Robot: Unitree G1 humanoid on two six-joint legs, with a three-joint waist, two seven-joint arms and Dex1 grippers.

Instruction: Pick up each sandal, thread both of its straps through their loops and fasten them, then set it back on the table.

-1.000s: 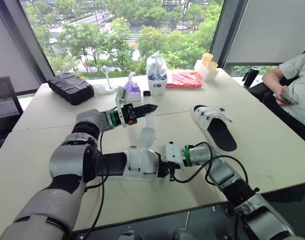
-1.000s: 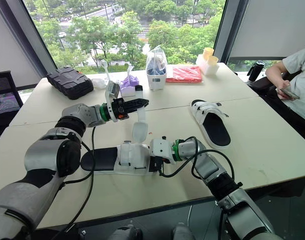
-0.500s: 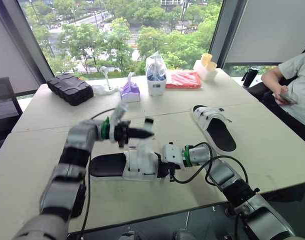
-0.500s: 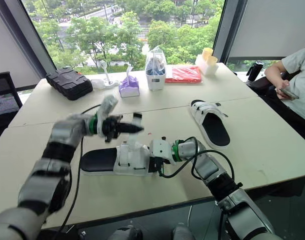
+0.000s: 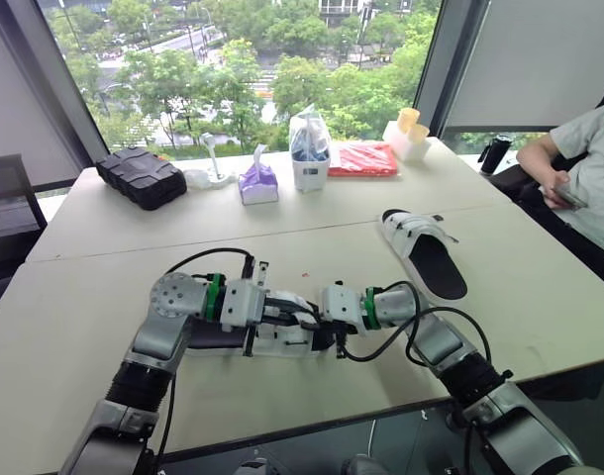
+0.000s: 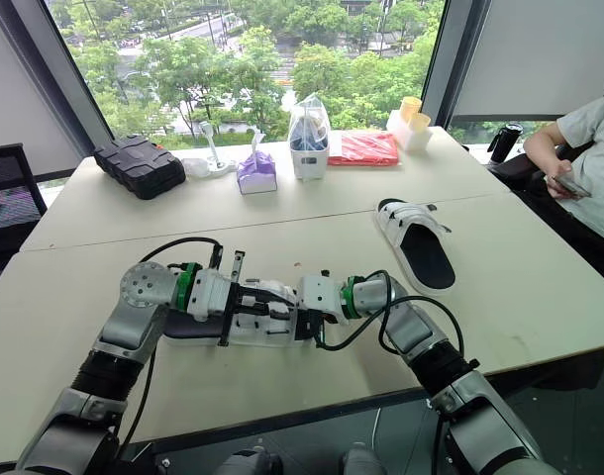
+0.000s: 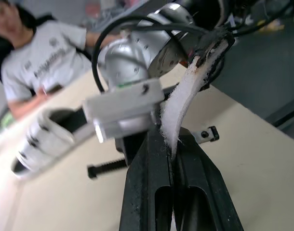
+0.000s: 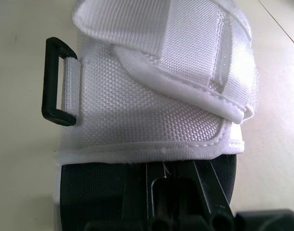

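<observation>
A sandal [image 5: 282, 336] with a black sole and white straps lies on the table [image 5: 104, 287] close in front of me. My left gripper [image 5: 287, 309] sits low over it, shut on a white strap [image 7: 186, 98] that runs out between its fingers [image 7: 152, 163]. My right gripper [image 5: 329, 334] is shut on the sandal's end, with the white upper [image 8: 161, 86] and a black loop [image 8: 57, 82] just beyond its fingertips. The second sandal [image 5: 426, 249] lies flat farther off to the right with its straps across it.
At the back of the table stand a black case [image 5: 141, 174], a purple tissue pack [image 5: 258, 184], a clear bag [image 5: 310, 146], a red packet [image 5: 364, 156] and yellow cups [image 5: 409, 127]. A person [image 5: 579, 163] sits at the right edge.
My left gripper has come down from a raised spot behind the sandal, bringing the strap low over the sandal toward the right gripper. The right gripper has stayed put.
</observation>
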